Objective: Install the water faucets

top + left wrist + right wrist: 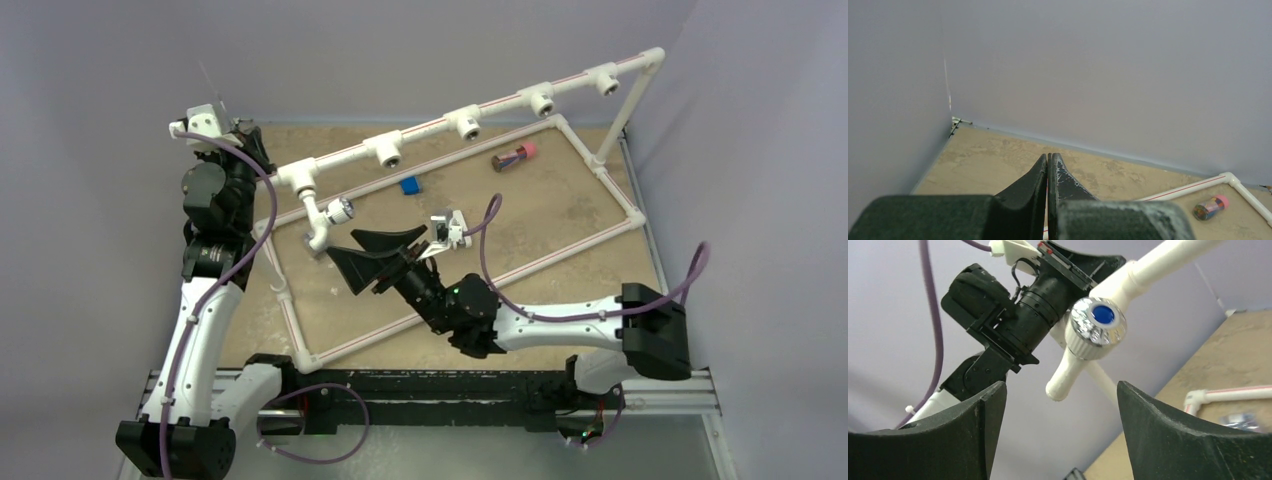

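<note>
Clearly the water faucet (318, 228) hangs roughly vertical, its spout pointing downward.

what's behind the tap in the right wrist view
The white pipe and the black left arm, then wall. The tap's joint with the pipe is covered by its knob.

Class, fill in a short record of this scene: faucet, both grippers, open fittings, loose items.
faucet: fitted in the leftmost fitting of the rail
right gripper: open, faucet just ahead between its fingers, no contact
left gripper: shut, raised, facing the back wall
open fittings: four
loose items: blue piece; pink-capped vial; white-and-silver part, too small to identify
</note>
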Tool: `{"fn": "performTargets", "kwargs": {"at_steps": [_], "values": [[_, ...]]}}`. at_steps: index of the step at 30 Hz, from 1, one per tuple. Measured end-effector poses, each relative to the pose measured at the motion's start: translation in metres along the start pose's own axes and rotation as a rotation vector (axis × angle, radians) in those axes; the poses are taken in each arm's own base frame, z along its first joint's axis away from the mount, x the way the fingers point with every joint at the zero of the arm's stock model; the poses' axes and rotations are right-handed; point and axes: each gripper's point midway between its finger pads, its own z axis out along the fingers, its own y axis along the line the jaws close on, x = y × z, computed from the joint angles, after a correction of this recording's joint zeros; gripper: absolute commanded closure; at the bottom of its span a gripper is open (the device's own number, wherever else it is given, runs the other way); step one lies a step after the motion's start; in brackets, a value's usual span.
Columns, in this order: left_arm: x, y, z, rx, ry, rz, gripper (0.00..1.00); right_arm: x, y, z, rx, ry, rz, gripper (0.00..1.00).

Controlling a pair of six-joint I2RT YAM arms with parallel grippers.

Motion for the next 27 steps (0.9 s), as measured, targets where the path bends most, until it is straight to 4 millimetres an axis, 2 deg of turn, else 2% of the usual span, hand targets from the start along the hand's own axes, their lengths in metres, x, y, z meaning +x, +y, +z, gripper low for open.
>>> {"fn": "performTargets", "kwargs": {"at_steps": [4,9,15,20,27], "values": [[0.000,0.000,0.000,0.000,0.000,0.000,1.00,-0.019,0.009,-0.006,-0.039,0.018,-0.214,0.19],[0.000,0.000,0.000,0.000,0.000,0.000,1.00,-0.033,0.009,-0.006,-0.069,0.075,-0.628,0.21],[0.000,0.000,0.000,0.000,0.000,0.000,1.00,-0.039,0.002,-0.008,-0.137,0.161,-1.133,0.20],[0.000,0.000,0.000,0.001,0.000,0.000,1.00,-0.045,0.006,-0.012,-0.226,0.168,-1.507,0.19],[0.000,0.000,0.000,0.002,0.000,0.000,1.00,-0.037,0.006,-0.007,-0.336,0.168,-2.030,0.18]]}}
